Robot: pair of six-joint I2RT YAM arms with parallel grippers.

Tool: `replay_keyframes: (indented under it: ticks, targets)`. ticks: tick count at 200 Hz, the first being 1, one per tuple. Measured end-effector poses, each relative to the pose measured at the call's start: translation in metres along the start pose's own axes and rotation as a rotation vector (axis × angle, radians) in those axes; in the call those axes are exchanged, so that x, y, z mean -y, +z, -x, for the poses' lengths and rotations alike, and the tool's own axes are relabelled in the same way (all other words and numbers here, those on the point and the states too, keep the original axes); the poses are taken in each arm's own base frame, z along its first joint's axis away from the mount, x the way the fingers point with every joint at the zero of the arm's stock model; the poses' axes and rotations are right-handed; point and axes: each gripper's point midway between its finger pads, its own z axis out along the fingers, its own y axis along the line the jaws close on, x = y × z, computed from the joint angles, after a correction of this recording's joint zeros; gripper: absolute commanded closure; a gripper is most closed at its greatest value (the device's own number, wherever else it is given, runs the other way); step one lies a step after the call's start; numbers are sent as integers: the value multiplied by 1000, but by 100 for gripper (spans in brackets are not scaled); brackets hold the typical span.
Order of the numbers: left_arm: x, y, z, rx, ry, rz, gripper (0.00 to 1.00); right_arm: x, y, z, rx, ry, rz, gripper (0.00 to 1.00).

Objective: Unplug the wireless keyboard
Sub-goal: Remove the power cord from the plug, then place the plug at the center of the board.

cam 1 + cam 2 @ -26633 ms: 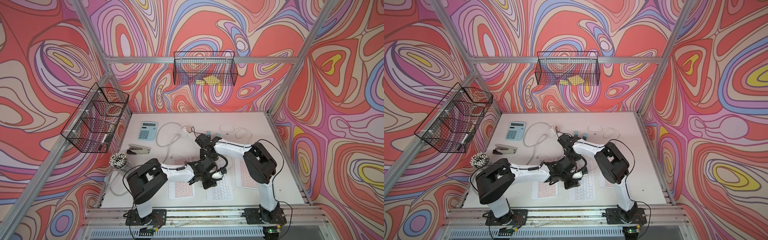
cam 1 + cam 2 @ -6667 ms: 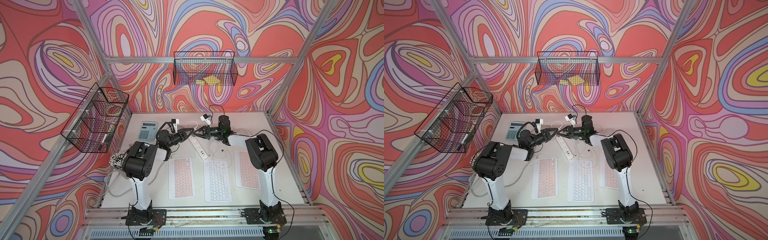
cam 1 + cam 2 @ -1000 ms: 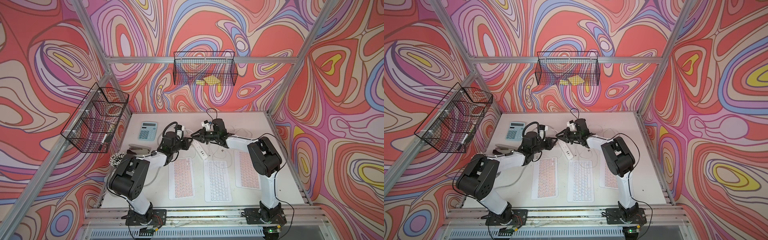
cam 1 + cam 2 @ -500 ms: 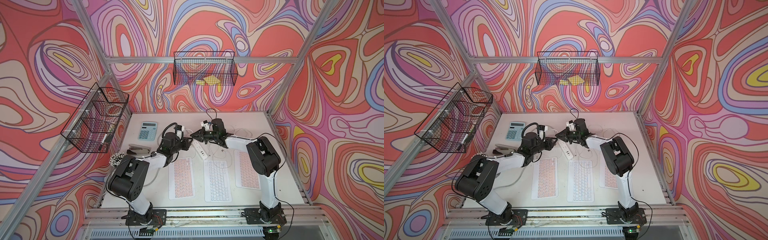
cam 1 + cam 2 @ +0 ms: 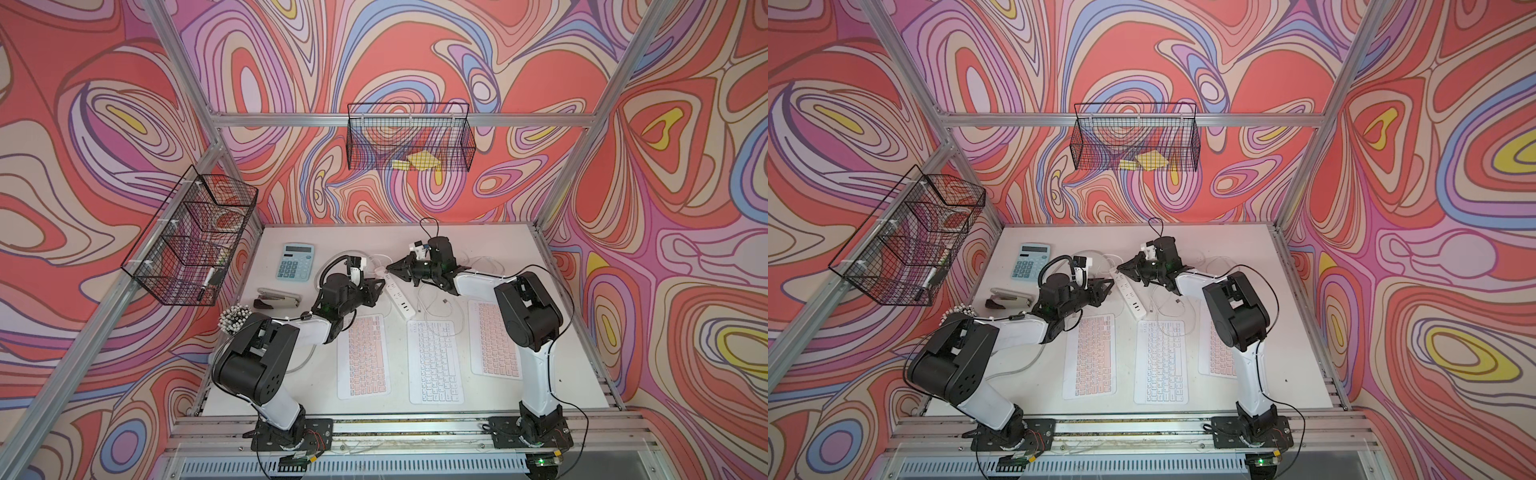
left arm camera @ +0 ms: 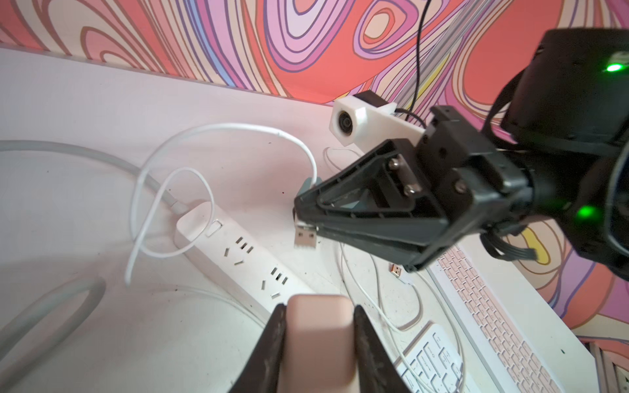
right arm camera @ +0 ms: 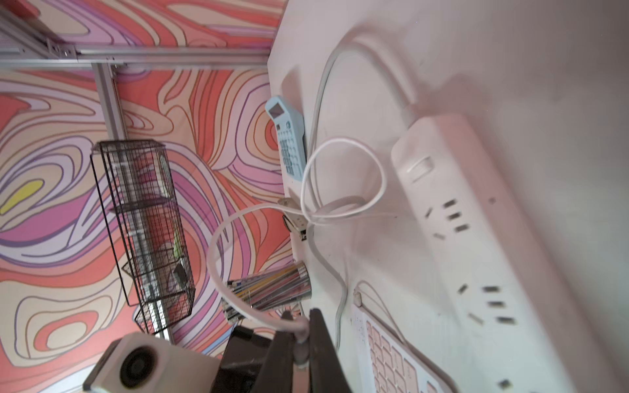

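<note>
Newly clenched, right gripper (image 6: 304,223) on silver USB plug (image 6: 306,240) of thin white cable (image 6: 238,126), clear of pale pink rounded block (image 6: 318,343) pinched by left gripper (image 6: 318,308), likely as anchor.

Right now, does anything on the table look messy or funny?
Yes. The white cable loops in a tangle by the power strip, and its metal plug hangs in the air, pinched by the right end effector.

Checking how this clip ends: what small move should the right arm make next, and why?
Probably lower and open the right gripper: its USB plug already hangs free of the pink block shut in the left gripper.
</note>
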Motion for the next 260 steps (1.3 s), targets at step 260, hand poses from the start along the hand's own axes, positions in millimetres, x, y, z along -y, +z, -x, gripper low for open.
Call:
replay_keyframes:
  ticks: [260]
  targets:
    - [-81,-22,-35,-216,-146,411,100,-31,-3,-18,-60,-554,-192,93]
